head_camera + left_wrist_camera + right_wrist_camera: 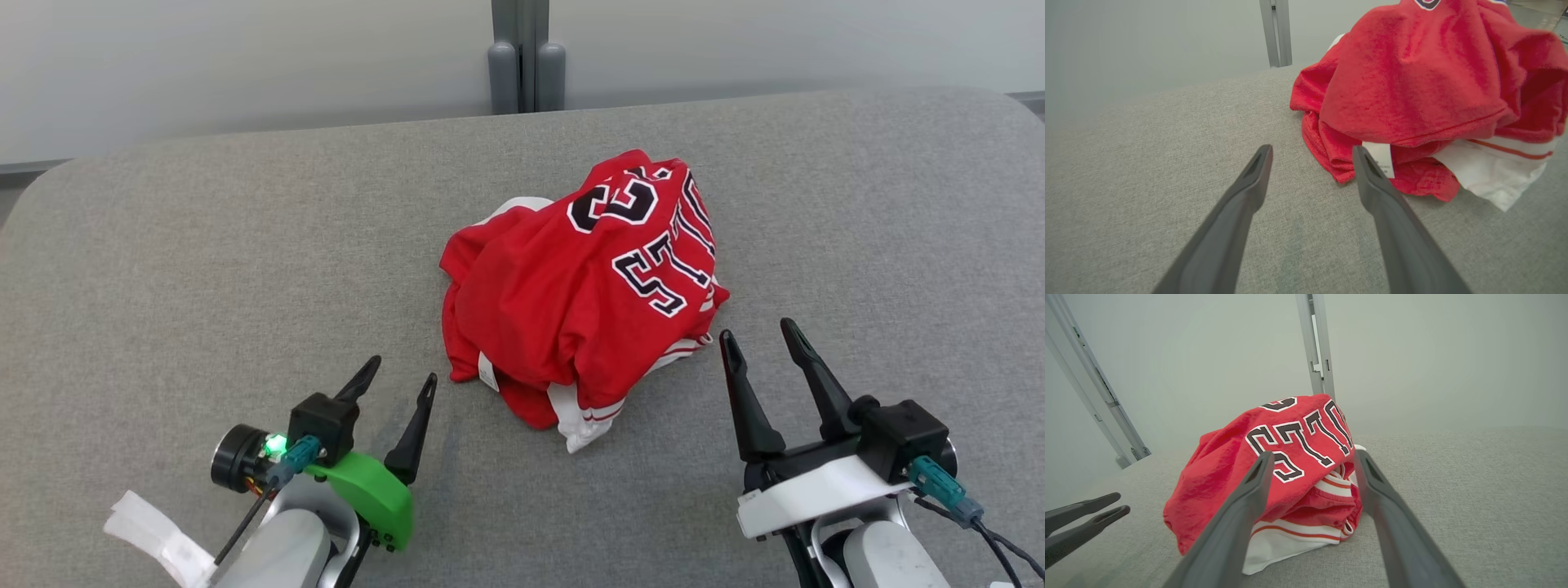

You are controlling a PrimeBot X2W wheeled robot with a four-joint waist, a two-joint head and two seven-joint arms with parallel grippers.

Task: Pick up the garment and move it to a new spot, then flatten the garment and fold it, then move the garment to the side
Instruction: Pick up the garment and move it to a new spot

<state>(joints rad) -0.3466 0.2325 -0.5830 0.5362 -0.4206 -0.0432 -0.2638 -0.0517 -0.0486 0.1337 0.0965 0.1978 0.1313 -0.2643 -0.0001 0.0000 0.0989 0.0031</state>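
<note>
Red garment (571,302) lying crumpled in heap near centre of grey padded table (204,269). Black-and-white lettering facing up, white striped hem showing at near edge.

Left gripper (403,368) sitting just beside heap's near-left edge, fingers standing apart, gripping nothing. White care label (1384,157) showing just behind one fingertip in left wrist view.

Right gripper (757,328) sitting just beside heap's near-right side, fingers spread apart, holding nothing.

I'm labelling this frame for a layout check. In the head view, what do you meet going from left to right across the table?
From the left: white strap → left gripper, fingers apart → red garment, crumpled in a heap → right gripper, fingers apart.
</note>
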